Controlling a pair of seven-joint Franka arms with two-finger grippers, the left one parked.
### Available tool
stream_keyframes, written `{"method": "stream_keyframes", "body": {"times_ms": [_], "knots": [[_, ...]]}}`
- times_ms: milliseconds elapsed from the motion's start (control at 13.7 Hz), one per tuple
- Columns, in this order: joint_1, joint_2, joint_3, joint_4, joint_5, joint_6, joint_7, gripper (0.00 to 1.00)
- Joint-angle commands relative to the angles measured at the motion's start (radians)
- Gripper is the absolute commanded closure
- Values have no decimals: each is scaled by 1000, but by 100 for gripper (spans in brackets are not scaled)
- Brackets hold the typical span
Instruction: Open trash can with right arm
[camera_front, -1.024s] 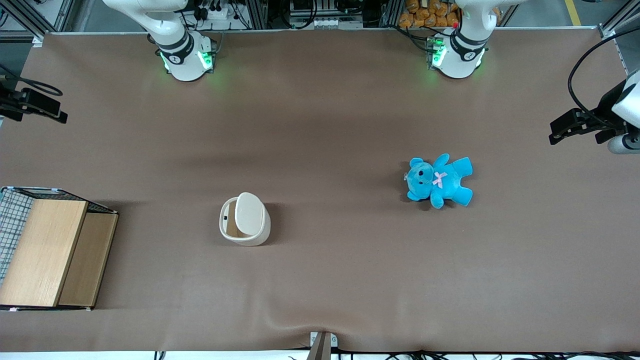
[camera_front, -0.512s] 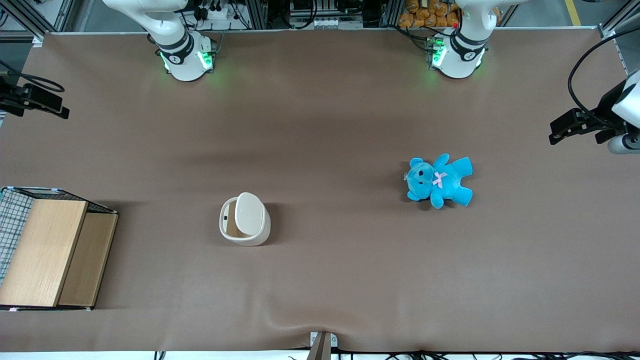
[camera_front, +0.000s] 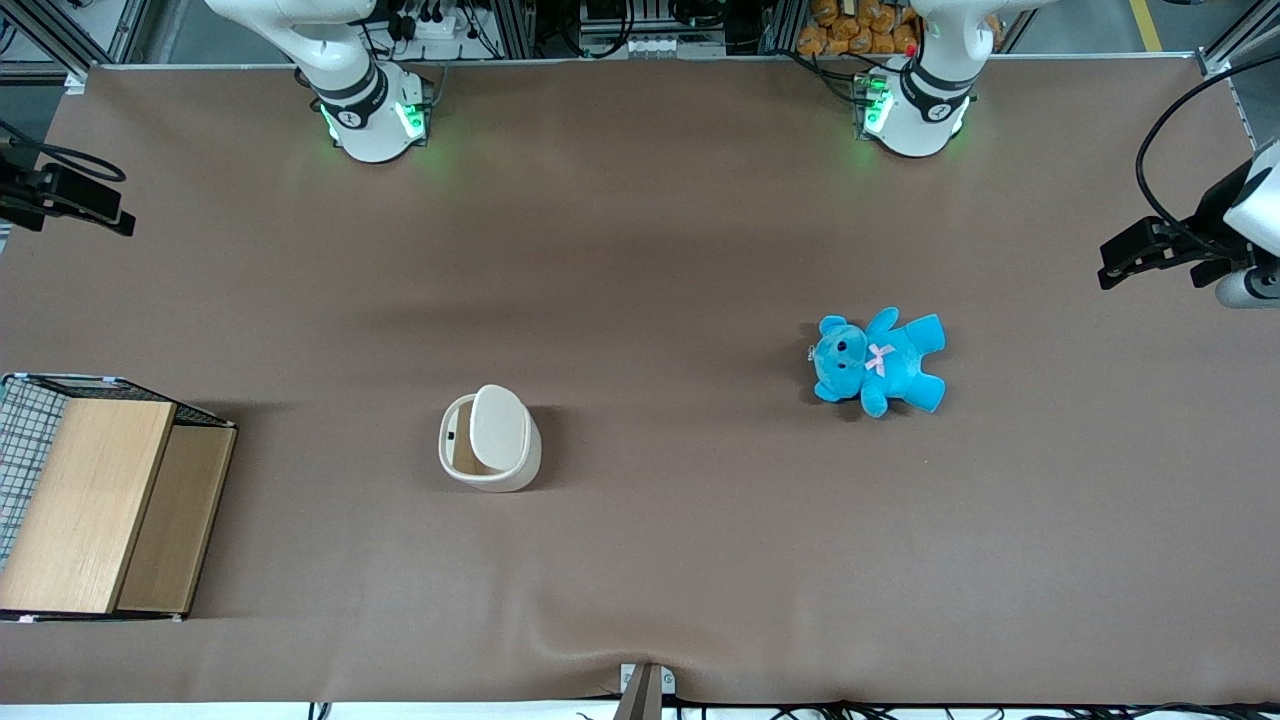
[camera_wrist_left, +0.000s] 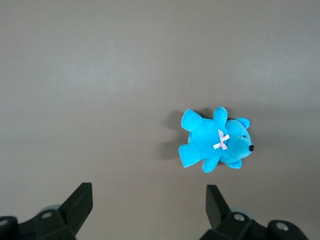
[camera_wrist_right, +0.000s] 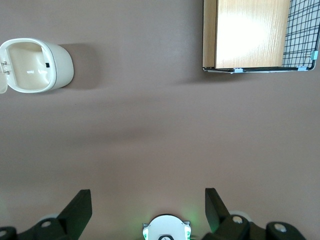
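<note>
The front view looks straight down on the whole desk (camera_front: 640, 560). The right wrist view, high above, shares the trash can (camera_front: 489, 438) with it, beyond its end effector (camera_wrist_right: 148, 210).

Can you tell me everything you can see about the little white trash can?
The trash can is a small cream-white bin that looks like smooth plastic, with a rounded-square rim. Its flat lid is swung up, so the tan inside shows and looks empty. It stands upright on the brown table, touching nothing else. The wooden box lies toward the working arm's end. The gripper hangs open high above the table, well away from the can.
</note>
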Motion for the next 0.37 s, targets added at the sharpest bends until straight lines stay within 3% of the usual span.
{"method": "stream_keyframes", "body": {"times_ms": [0, 293], "knots": [[3, 7, 3, 24, -17, -12, 18, 0], [1, 7, 2, 24, -21, -14, 16, 0]]}}
